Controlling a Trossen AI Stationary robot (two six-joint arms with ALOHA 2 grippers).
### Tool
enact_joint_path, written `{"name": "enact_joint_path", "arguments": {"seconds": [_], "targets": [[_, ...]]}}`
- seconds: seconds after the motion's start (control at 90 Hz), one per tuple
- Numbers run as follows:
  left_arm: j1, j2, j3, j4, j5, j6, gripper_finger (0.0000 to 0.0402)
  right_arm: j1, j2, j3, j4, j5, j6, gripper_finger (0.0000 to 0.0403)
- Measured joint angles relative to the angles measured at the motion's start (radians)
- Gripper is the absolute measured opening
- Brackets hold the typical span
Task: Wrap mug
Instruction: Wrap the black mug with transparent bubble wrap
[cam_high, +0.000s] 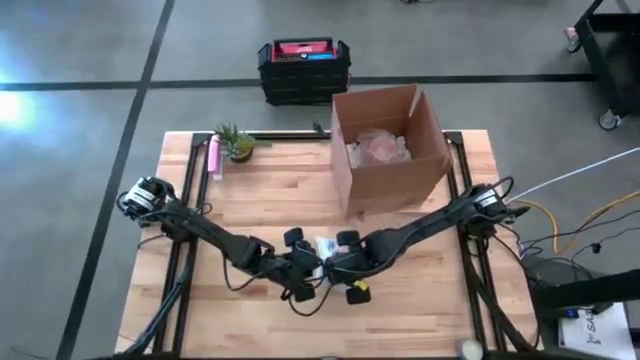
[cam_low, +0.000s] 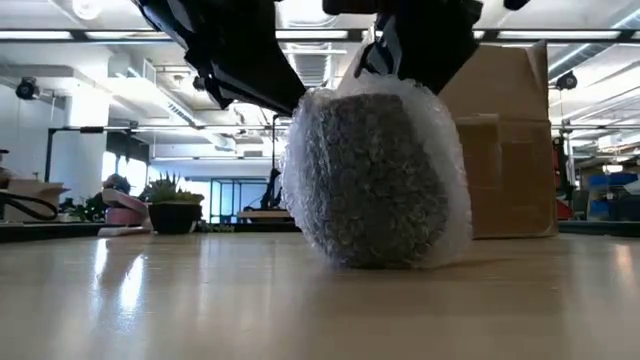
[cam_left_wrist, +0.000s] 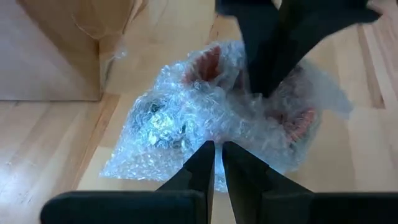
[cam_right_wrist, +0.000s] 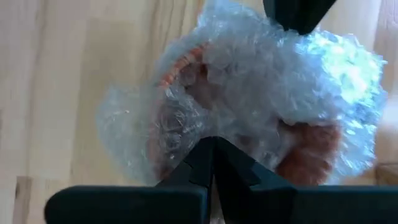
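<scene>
High view: butcher-block table, pale wood planks, on a black frame over a grey concrete floor crossed by dark tape lines.

- Mug — bundled in bubble wrap, standing on the table at lower centre of the frame, between the two grippers. Low view shows a dark, speckled body under the clear plastic; wrist views show orange-red patches through the wrap. No print legible on it.
- Left gripper — at the mug's left side, arm reaching in from the left edge of the table. Left wrist view: fingers pressed nearly together with only a thin slit between them, tips at the edge of the wrap; whether they nip the plastic cannot be told.
- Right gripper — at the mug's right side, arm reaching in from the right edge. Right wrist view: fingers pressed together, tips against the wrap.
- Cardboard box — open-topped, upper centre-right of the table, holding pale pink crumpled wrap. No readable marking.
- Potted plant — small, spiky green, upper left of the table.
- Pink cylinder — lying just beside the plant.
- Black crates — stacked on the floor beyond the table, a red and blue item on top; lettering too small to read.

Low view, room beyond: open workshop with ceiling strip lights, ducts, white walls, stands and benches.
</scene>
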Motion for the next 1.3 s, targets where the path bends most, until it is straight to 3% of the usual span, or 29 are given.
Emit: {"name": "enact_joint_path", "arguments": {"seconds": [0.244, 0.6, 0.756, 0.878, 1.3], "targets": [[0.000, 0.000, 0.000, 0.003, 0.000, -0.008, 0.0021, -0.021, 0.047, 0.009, 0.021, -0.018, 0.005, 0.0000], [0.000, 0.000, 0.000, 0.009, 0.000, -0.008, 0.0021, -0.026, -0.073, 0.097, -0.112, -0.028, -0.014, 0.0000], [0.000, 0.000, -0.002, 0.010, 0.000, -0.008, 0.0021, -0.034, -0.076, 0.081, -0.003, 0.098, -0.013, 0.0000], [-0.001, 0.000, -0.003, -0.006, 0.004, -0.002, 0.0021, -0.050, -0.050, 0.022, 0.096, 0.026, -0.003, 0.0000], [-0.001, 0.000, -0.001, 0.009, -0.002, -0.004, 0.0021, -0.058, 0.074, -0.030, 0.119, 0.006, -0.012, 0.0000]]}}
